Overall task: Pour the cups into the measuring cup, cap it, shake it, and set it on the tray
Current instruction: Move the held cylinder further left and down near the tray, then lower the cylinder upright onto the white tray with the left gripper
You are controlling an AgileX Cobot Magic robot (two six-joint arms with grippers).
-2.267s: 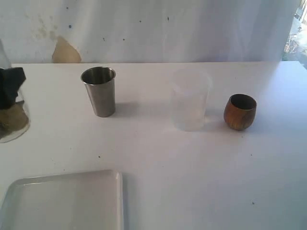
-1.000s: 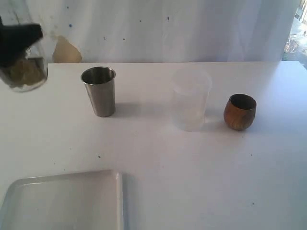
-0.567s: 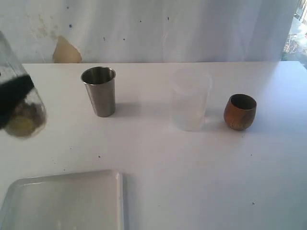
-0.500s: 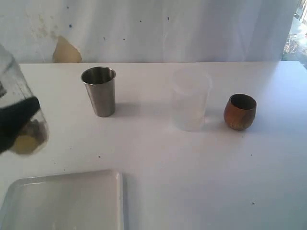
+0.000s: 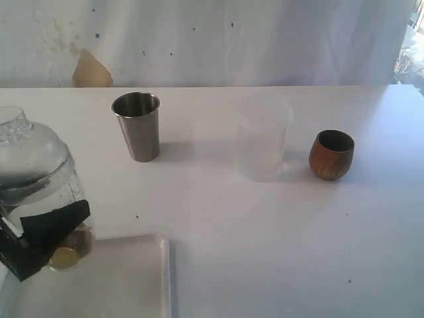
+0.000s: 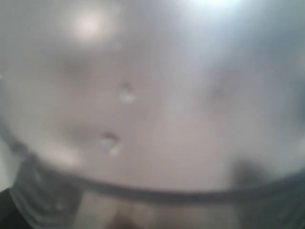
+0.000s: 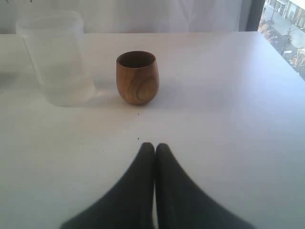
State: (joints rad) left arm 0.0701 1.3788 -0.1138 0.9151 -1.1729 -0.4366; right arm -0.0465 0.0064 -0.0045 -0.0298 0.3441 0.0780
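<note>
White table (image 5: pixel 265 232) — measuring cup (image 5: pixel 63 199) now over tray (image 5: pixel 132 278)

- No text, label, brand, number or sign can be read in any of the views.
- The tall clear cylindrical plastic measuring cup (image 5: pixel 48 195) is seen too blurred for any marks or figures on its wall to be made out.

**3 camera views**

Exterior view looks down across the table (image 5: pixel 265 252) toward the white backdrop (image 5: pixel 265 40). Right wrist view, low and near, shares the wooden cup (image 5: pixel 330 155) and frosted cup (image 5: pixel 264 139). Left wrist view presses against the measuring cup (image 5: pixel 46 189), blurred.
</note>
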